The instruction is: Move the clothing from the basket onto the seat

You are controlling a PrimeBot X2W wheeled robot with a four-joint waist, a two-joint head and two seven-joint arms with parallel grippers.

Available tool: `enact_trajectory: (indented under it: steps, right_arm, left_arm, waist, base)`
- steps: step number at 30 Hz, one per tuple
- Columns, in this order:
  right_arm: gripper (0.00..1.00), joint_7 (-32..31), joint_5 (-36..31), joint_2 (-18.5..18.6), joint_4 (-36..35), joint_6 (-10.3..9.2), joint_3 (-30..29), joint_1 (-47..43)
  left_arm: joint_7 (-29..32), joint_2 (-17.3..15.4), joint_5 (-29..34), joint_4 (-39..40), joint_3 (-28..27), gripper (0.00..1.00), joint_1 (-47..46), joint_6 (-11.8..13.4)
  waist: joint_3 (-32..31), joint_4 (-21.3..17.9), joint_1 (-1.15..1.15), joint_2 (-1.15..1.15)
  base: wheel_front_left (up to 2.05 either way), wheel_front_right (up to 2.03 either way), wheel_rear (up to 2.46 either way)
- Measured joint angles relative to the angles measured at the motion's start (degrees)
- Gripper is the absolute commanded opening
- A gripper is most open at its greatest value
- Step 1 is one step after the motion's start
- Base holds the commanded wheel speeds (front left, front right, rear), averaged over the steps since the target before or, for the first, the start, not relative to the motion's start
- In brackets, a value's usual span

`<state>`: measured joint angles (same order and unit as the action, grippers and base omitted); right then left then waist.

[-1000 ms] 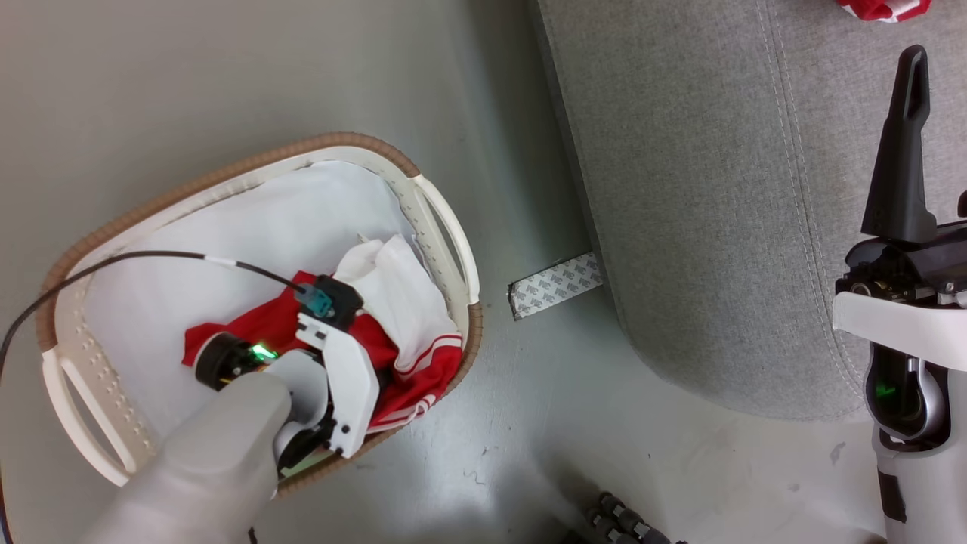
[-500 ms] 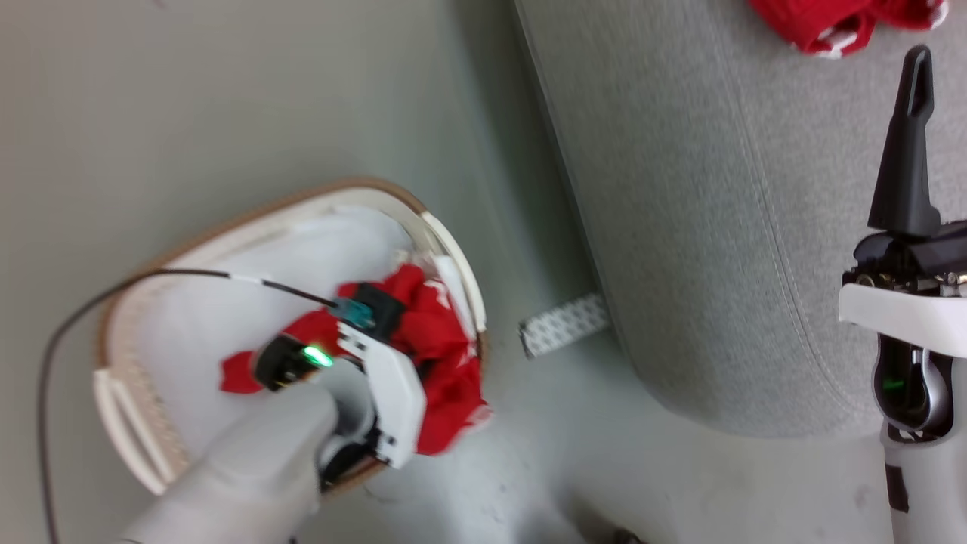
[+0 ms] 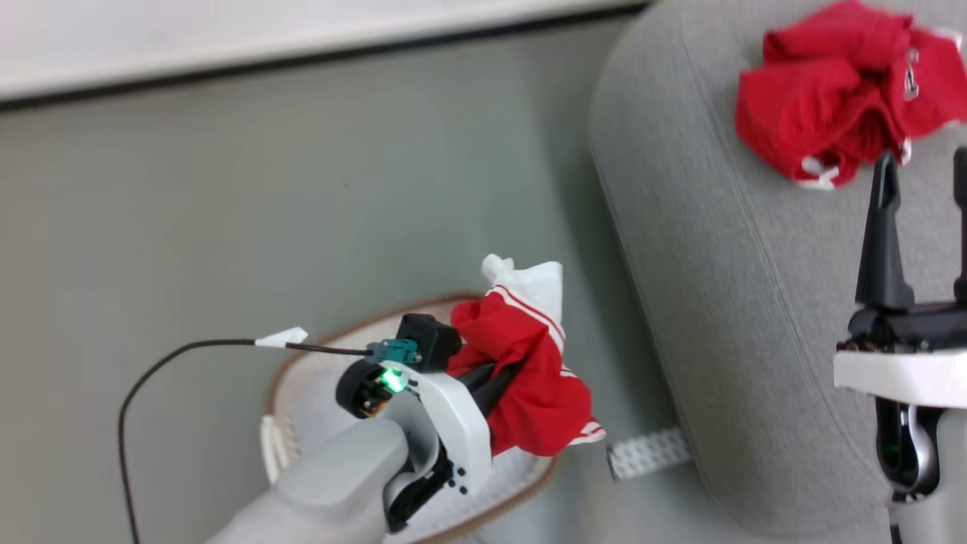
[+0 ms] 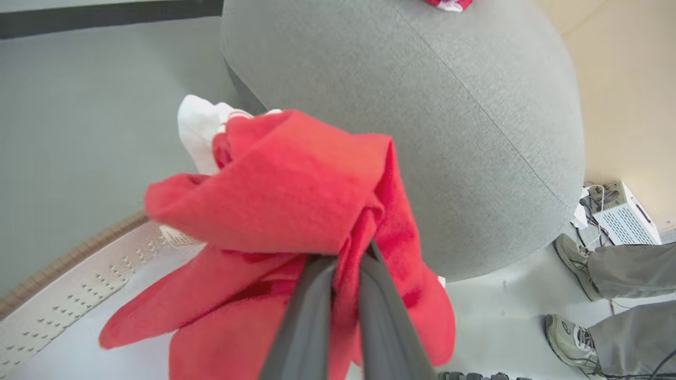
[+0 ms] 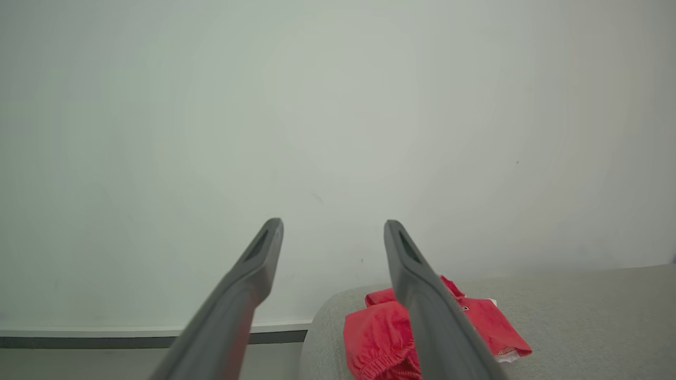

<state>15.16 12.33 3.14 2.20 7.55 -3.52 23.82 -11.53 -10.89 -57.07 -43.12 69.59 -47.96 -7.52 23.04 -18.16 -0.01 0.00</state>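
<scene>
Our left arm comes up from the lower left of the head view, its pale forearm slanting toward the seat (image 3: 718, 302). The left gripper (image 3: 505, 374) has its two dark fingers pinched tight together on a bunched red garment (image 3: 540, 378) with a white panel and thin white stripes. The garment hangs over the seat-side end of the basket (image 3: 281, 446), and one hem droops past the brown rim above the floor (image 3: 302, 189). We cannot tell whether the lowest folds clear the rim.

Our right arm stands at the lower right. The right gripper (image 3: 922, 159) is poised over the seat top with its jaws wide apart and nothing between them. A second red garment (image 3: 838, 113) lies crumpled on the seat near those fingertips.

Between the basket and the seat's rounded padded edge we see a narrow band of bare floor. A strip of patterned tape (image 3: 650, 453) lies there at the seat's foot. The seat top is bare grey fabric from that edge across to the second garment. Beyond the seat, a person's shoes (image 4: 570, 338) rest on the floor near a small white box (image 4: 626, 219) with wires.
</scene>
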Motion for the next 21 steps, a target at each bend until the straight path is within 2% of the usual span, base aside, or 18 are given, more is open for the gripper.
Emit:
enact_trajectory:
  steps: [7,12,21]
  right_arm:
    - [1.0,0.01,1.05,0.89,2.71,0.0,0.09,-5.46]
    - [1.0,0.01,2.07,0.89,5.19,0.0,1.86,-9.11]
    - [1.0,0.01,3.82,0.42,8.46,0.0,6.12,-13.85]
  left_arm:
    - [-3.15,0.98,-0.36,1.86,-1.15,0.0,-0.23,0.0]
    - [-3.47,0.76,1.66,5.09,-5.33,0.0,-1.37,0.43]
    - [-3.6,-2.64,7.28,15.79,-13.27,0.0,-1.64,3.21]
  waist:
    - [-9.08,4.58,-0.01,0.0]
    - [-14.26,7.87,-0.01,0.0]
    - [-20.63,12.31,-0.01,0.0]
  base:
    - [0.0,0.0,0.0]
    - [0.0,0.0,0.0]
    - [0.0,0.0,0.0]
